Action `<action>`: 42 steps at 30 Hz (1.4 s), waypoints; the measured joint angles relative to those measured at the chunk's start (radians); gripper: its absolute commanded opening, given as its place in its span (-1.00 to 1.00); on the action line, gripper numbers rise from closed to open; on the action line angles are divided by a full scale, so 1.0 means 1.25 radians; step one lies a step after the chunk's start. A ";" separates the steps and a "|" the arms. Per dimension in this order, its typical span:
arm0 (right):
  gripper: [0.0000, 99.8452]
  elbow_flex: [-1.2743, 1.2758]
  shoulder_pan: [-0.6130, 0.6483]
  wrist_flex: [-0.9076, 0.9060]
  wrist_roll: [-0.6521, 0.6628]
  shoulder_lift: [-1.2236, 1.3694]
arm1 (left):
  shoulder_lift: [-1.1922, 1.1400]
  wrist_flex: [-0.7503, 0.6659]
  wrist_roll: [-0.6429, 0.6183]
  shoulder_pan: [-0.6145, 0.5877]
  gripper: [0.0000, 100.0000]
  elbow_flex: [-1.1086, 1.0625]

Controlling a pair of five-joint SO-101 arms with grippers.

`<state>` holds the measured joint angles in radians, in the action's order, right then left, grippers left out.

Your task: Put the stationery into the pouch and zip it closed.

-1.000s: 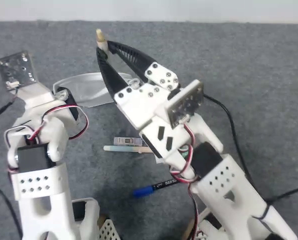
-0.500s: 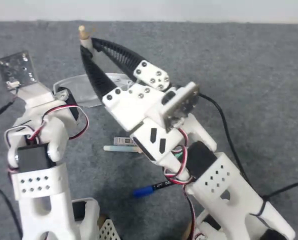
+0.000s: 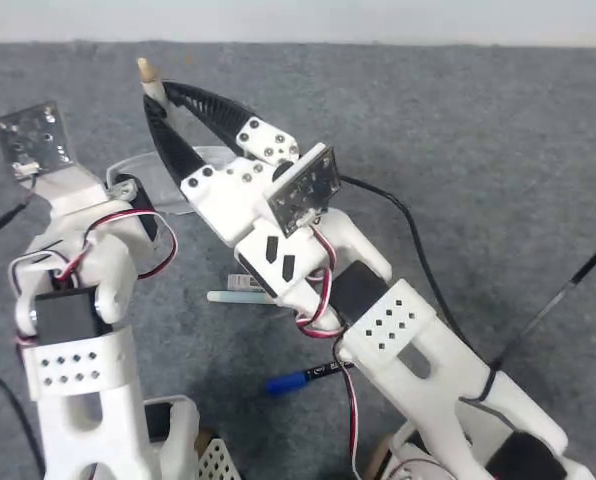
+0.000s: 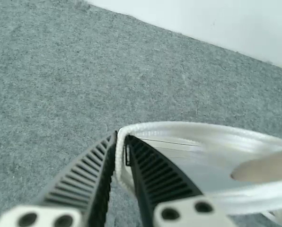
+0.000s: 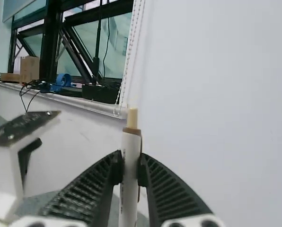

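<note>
At the pouch (image 4: 193, 128) mouth, the R gripper (image 3: 160, 95) pinched a white pen (image 3: 146, 72), not yet inside. The L gripper (image 4: 119, 137) was clamped on the pouch rim, holding it open. A blue marker (image 3: 303, 378) & a 2nd pen (image 3: 240, 297) lay on the tabletop (image 3: 498, 150). Zip undone, so prob. early on.

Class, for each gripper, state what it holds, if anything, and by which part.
Left gripper: the pouch, pinched at its rim. Right gripper: a white pen, gripped on its shaft below the beige tip.
</note>
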<state>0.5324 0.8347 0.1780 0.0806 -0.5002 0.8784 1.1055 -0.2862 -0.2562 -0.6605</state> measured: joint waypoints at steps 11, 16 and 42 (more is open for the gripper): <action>-0.99 0.151 -0.011 0.012 0.060 0.000 | 0.000 0.000 0.000 0.001 -0.98 0.000; -0.99 0.218 -0.010 0.016 0.074 -0.001 | 0.000 0.000 0.000 0.001 -0.98 -0.001; -0.73 0.371 -0.011 -0.184 0.080 -0.298 | 0.001 0.000 0.000 -0.002 -0.98 -0.016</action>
<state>0.9958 0.8209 -0.0522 0.1803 -0.8730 0.8800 1.1055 -0.2862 -0.2593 -0.6805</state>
